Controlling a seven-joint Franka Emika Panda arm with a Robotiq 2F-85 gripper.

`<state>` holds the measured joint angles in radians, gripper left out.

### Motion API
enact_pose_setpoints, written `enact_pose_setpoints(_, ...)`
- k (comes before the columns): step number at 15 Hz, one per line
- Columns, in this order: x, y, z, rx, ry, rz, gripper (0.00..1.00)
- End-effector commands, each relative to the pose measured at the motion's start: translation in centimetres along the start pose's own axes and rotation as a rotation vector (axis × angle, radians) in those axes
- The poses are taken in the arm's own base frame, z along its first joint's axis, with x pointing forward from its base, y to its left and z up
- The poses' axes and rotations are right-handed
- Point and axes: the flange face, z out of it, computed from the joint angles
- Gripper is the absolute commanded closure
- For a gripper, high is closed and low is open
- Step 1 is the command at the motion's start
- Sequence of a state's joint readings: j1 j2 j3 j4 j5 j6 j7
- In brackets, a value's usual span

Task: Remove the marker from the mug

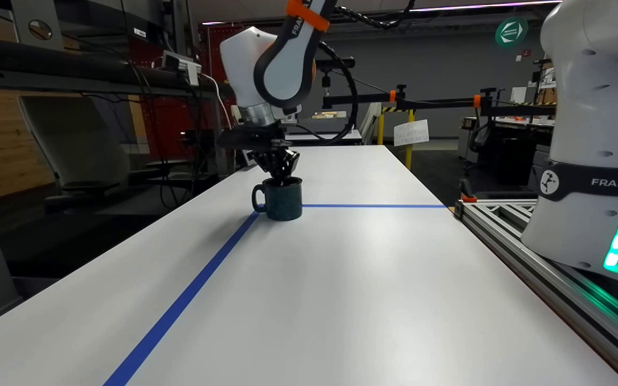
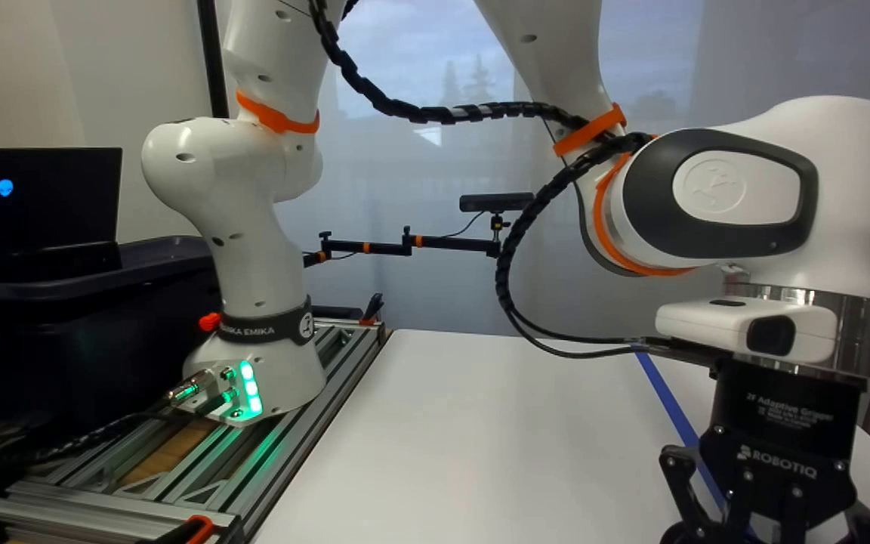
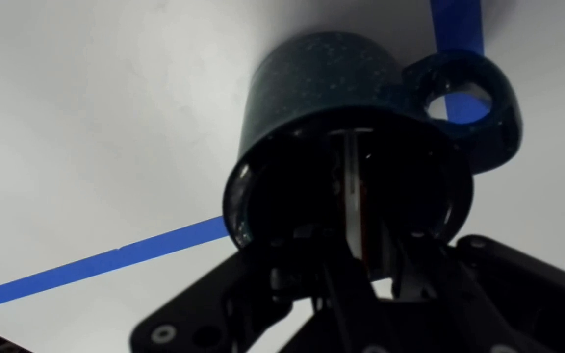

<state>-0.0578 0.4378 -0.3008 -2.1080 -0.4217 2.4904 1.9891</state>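
Through the mug's handle (image 3: 504, 113) (wrist view) — blue tape (image 3: 466, 109) shows.

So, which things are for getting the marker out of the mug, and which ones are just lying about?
For the job:
dark teal mug
marker, inside the mug
robot's jaws, pointing down at the mug's mouth; I can't tell if they're gripping

Just about:
blue tape
laptop
chair
white paper
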Motion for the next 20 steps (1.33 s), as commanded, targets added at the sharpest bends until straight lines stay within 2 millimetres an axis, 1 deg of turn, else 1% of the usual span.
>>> enact_pose_setpoints(1, 0.7, 0.3, -3.7, 0.056, 0.005, -0.011, 0.95)
enact_pose_setpoints(5, 2.5, 0.8, -8.4, 0.143, 0.014, -0.017, 0.95)
enact_pose_setpoints(7, 2.9, 1.5, -10.8, 0.189, 0.006, -0.040, 0.95)
enact_pose_setpoints(9, 2.8, 2.6, -12.9, 0.232, -0.015, -0.073, 0.95)
enact_pose_setpoints(11, 1.6, 3.8, -14.6, 0.274, -0.061, -0.118, 0.95)
enact_pose_setpoints(12, 0.5, 4.2, -15.0, 0.287, -0.102, -0.139, 0.95)
enact_pose_setpoints(14, -1.6, 5.1, -14.9, 0.316, -0.184, -0.165, 0.95)
enact_pose_setpoints(15, -2.8, 5.6, -14.5, 0.310, -0.225, -0.178, 0.95)
enact_pose_setpoints(17, -4.9, 6.5, -13.1, 0.278, -0.276, -0.173, 0.95)
enact_pose_setpoints(20, -7.0, 7.6, -10.7, 0.234, -0.293, -0.148, 0.95)
